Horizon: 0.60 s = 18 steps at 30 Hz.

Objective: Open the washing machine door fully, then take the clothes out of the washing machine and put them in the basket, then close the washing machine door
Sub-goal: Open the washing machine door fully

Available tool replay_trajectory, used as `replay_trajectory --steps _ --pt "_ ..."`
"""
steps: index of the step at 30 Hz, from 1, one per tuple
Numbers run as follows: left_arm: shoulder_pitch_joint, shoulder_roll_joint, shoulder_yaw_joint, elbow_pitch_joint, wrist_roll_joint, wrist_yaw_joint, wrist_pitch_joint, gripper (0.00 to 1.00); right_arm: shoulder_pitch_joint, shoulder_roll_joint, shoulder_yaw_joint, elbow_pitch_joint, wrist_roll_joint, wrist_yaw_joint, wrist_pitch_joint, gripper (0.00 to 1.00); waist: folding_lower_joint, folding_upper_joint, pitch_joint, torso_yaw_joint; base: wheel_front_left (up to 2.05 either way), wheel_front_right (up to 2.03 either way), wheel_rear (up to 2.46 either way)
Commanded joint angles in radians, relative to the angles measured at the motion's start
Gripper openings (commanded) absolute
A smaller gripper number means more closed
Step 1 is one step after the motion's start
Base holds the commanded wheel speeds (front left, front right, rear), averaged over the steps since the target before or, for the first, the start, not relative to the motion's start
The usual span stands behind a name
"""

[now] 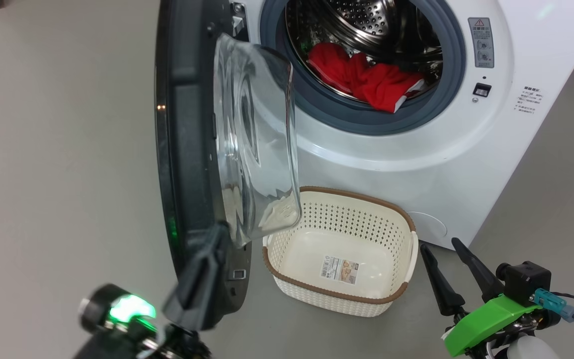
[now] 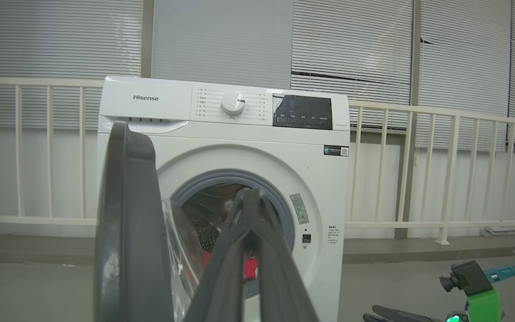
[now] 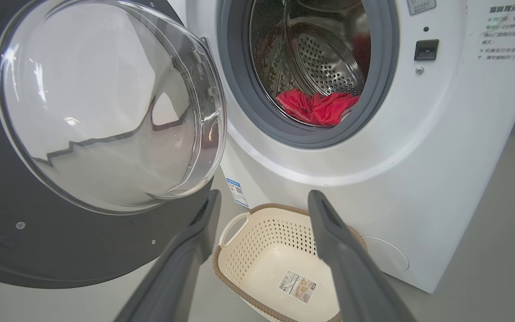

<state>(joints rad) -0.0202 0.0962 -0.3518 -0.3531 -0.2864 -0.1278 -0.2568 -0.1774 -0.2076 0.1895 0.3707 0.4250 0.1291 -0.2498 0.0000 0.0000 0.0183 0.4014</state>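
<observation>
Grey floor [image 1: 43, 149] all round; pale blinds [image 2: 351, 40] and a cream railing [image 2: 463, 179] behind, in the left wrist view. Across the centre and upper right of the head view, the washing machine [image 1: 416, 164], white, drum [image 1: 366, 25] mouth uncovered. On the left of that frame, the washing machine door [image 1: 187, 124], standing open and seen nearly edge-on, its clear glass bowl [image 1: 257, 139] bulging toward frame right. At upper centre, the clothes [image 1: 366, 80], red, lying low in the drum and reaching the grey gasket [image 1: 317, 107]. At lower centre, the basket [image 1: 327, 306], on the floor just before the washer, a paper label [image 1: 340, 269] on its bottom. At lower left, the left tool [image 1: 217, 237], closed, fingers pressed together, tips close to the door's inner face below the glass; contact cannot be told. At lower right, the right tool [image 1: 440, 245], open, jaws spread wide, just beside the basket's right handle and well apart from the clothes.
</observation>
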Motion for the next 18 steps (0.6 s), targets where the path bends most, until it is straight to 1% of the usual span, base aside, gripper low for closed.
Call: replay_trajectory --steps 1,4,6,15,17,18 --pt "-0.012 0.019 0.005 -0.005 -0.018 -0.003 -0.005 0.00 -0.016 -0.005 0.024 -0.026 0.000 0.002 -0.012 1.00 0.0000 0.0000 0.001 0.001 0.00 0.00 0.00" --pt "-0.015 0.039 -0.058 0.051 -0.080 -0.003 -0.005 0.00 -0.019 -0.006 0.028 -0.024 0.000 0.002 -0.012 1.00 0.0000 0.0000 0.002 0.002 0.00 0.00 0.00" --pt "-0.024 0.048 -0.083 0.090 -0.117 -0.003 -0.005 0.00 -0.021 -0.006 0.031 -0.024 -0.001 0.002 -0.012 1.00 0.0000 0.0000 0.005 0.002 0.00 0.00 0.00" --pt "-0.057 0.057 -0.104 0.321 -0.238 -0.003 -0.005 0.00 -0.032 -0.009 0.047 -0.019 0.007 0.002 -0.012 1.00 0.0000 0.0000 0.015 -0.009 0.00 0.00 0.00" --pt "-0.073 0.047 -0.110 0.383 -0.294 -0.003 -0.005 0.00 -0.034 -0.012 0.040 -0.019 0.008 0.002 -0.012 1.00 0.0000 0.0000 0.018 -0.012 0.00 0.00 0.00" --pt "-0.079 0.047 -0.109 0.400 -0.302 -0.003 -0.005 0.00 -0.035 -0.013 0.039 -0.019 0.007 0.002 -0.012 1.00 0.0000 0.0000 0.019 -0.014 0.00 0.00 0.00"
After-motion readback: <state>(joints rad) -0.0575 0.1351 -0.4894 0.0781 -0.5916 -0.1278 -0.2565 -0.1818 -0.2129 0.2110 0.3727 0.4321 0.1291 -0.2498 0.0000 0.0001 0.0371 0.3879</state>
